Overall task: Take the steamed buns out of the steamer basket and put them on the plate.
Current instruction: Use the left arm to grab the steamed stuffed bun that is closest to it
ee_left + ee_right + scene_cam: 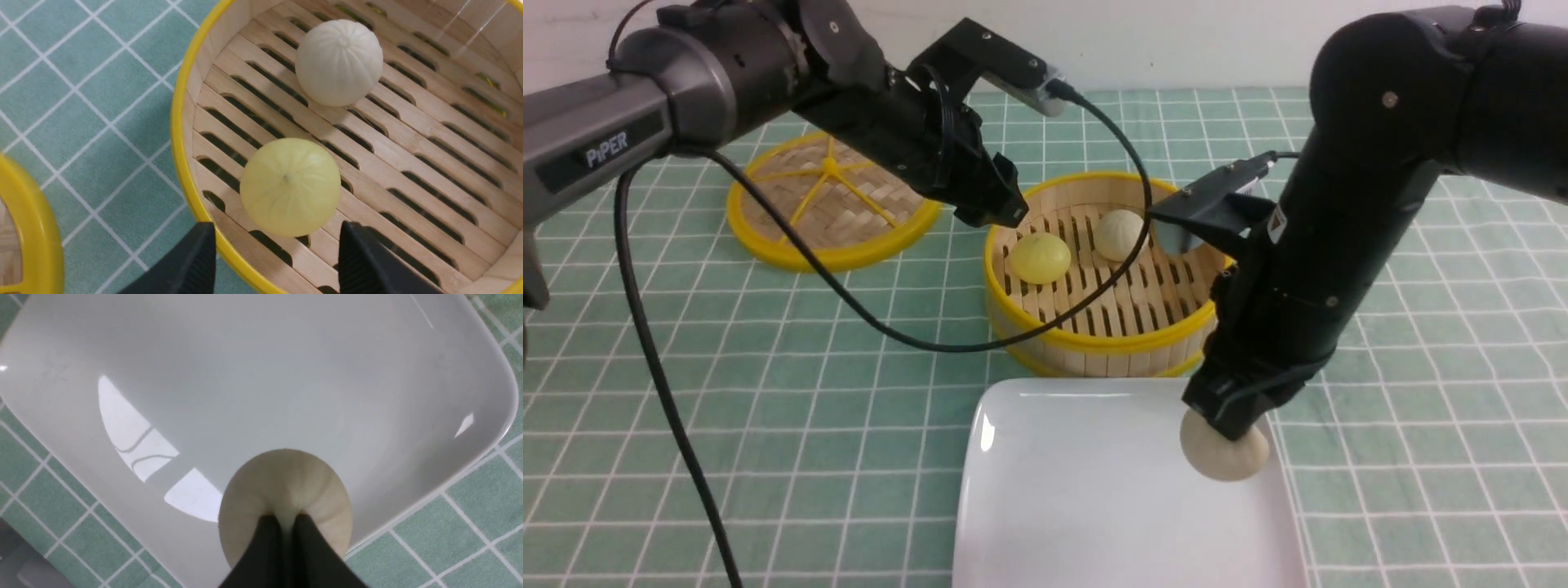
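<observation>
Steamer basket (1094,343) holds two buns (1040,258); third bun (1225,453) over one plate (1078,490).

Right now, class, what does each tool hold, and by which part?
The right tool pinches the cream-beige round steamed bun by its pleated top centre. The left tool, open, holds nothing.

Basket: round bamboo steamer basket (1107,341), slatted floor, yellow rims; stood upright and uncovered, just behind the plate.
Yellow bun: pale yellow domed steamed bun (1040,258); sat upright on the slats near the left wall.
Cream bun: cream pleated steamed bun (1119,234); sat upright toward the rear, apart from the yellow one.
Third bun: beige pleated steamed bun (1227,453); pinched at its top by the closed right gripper (286,518), at the plate's right edge; contact with the plate was unclear.
Plate: glossy white square plate (1086,490), rounded corners; lay flat.
</observation>
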Motion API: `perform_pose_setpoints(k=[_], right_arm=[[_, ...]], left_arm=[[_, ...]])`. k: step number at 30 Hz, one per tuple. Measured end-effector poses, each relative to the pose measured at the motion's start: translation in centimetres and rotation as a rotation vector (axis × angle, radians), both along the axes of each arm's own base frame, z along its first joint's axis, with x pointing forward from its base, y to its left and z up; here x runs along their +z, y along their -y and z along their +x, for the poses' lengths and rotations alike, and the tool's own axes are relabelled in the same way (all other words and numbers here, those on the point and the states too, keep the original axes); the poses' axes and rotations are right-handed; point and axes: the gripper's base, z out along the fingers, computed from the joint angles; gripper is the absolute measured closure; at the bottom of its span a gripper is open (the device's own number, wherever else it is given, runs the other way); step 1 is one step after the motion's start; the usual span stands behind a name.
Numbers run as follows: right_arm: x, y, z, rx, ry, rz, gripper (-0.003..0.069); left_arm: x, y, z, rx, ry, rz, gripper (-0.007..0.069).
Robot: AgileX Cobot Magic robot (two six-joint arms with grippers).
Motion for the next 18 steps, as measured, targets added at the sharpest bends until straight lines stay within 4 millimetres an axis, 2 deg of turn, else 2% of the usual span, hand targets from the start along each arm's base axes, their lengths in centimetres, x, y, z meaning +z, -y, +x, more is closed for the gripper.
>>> perform_pose_setpoints(k=[4, 7, 18], right_arm=[[0.0, 0.0, 0.0, 0.000, -0.001, 0.002, 0.0635], [0.0, -0.1, 0.0, -0.002, -0.002, 0.007, 0.0634], [0.0, -0.1, -0.1, -0.004, -0.007, 0.015, 0.0632]], left_arm=[[-0.9, 1.1, 0.3, -0.038, -0.032, 0.022, 0.0205], [-2.3, 2.1, 0.9, -0.051, -0.070, 0.039, 0.0205], [-5.7, 2.6, 2.2, -0.037, -0.100, 0.078, 0.0207]])
